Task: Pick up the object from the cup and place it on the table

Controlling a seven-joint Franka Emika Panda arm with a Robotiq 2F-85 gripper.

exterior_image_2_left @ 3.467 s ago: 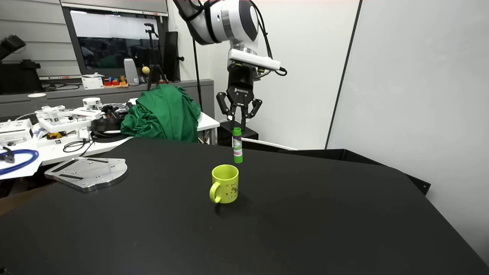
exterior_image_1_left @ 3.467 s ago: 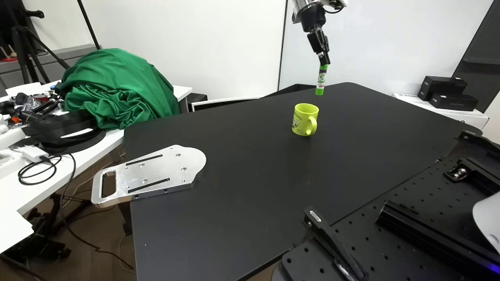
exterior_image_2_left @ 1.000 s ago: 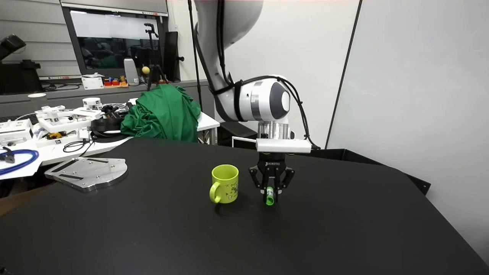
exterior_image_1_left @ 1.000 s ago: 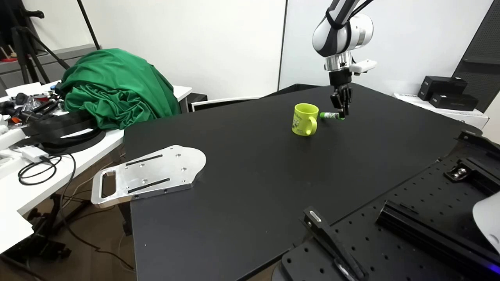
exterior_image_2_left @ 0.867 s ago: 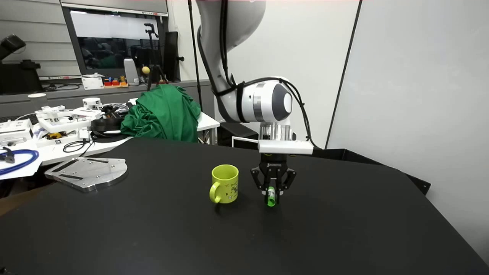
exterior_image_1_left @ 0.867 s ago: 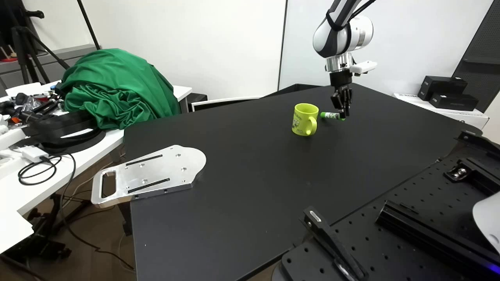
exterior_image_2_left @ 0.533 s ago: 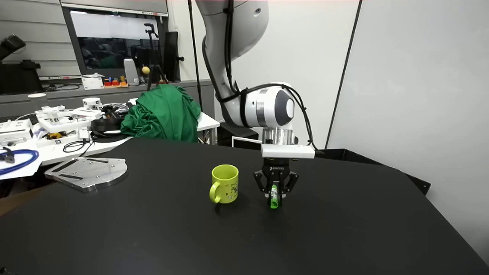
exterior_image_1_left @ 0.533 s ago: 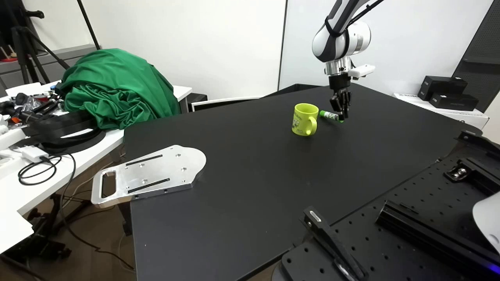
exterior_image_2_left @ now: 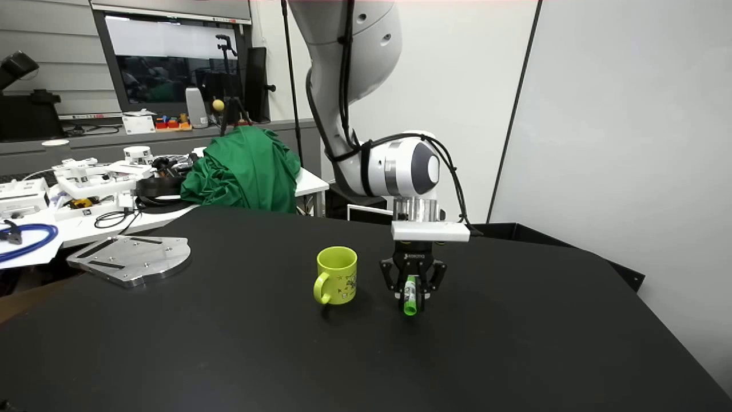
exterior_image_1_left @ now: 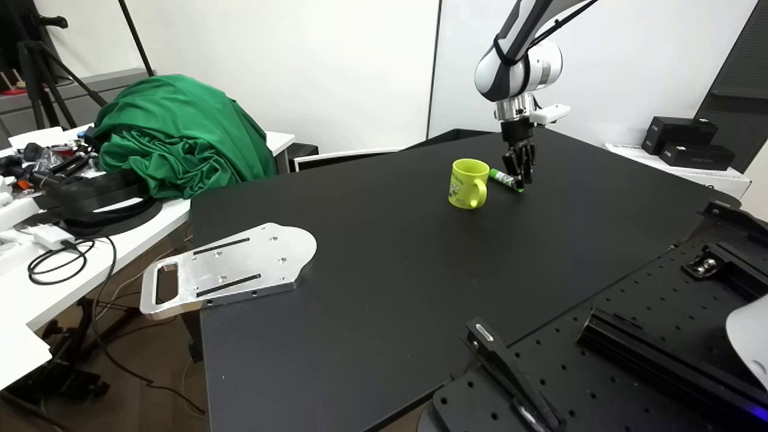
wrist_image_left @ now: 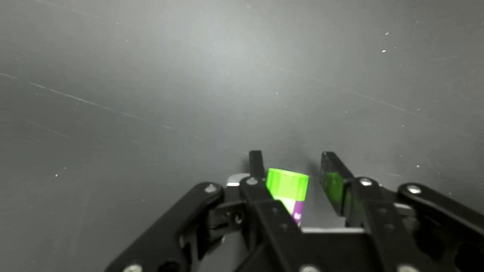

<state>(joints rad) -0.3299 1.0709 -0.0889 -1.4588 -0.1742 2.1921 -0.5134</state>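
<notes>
The object is a slender stick with bright green ends and a white and purple label. It lies on the black table (exterior_image_1_left: 372, 252) beside the cup, in both exterior views (exterior_image_1_left: 503, 179) (exterior_image_2_left: 410, 296). In the wrist view its green end (wrist_image_left: 287, 185) sits between my fingers, close to the left finger, with a gap to the right one. My gripper (wrist_image_left: 292, 155) points down, low over the table, its fingers apart around the stick. It also shows in both exterior views (exterior_image_1_left: 523, 182) (exterior_image_2_left: 412, 305). The lime cup (exterior_image_1_left: 463, 187) stands upright with its handle outward, also in an exterior view (exterior_image_2_left: 338, 279).
A silver metal plate (exterior_image_1_left: 240, 261) lies at the table's edge. A green cloth heap (exterior_image_1_left: 180, 138) and clutter stand on a white side bench (exterior_image_1_left: 138, 234). Black boxes (exterior_image_1_left: 678, 141) stand beyond the table. A perforated black base (exterior_image_1_left: 600, 354) borders it.
Earlier the stick hung upright from my gripper above the table. Now it lies on the table between parted fingers. Over the last second the gripper shifted slightly and the stick turned a little.
</notes>
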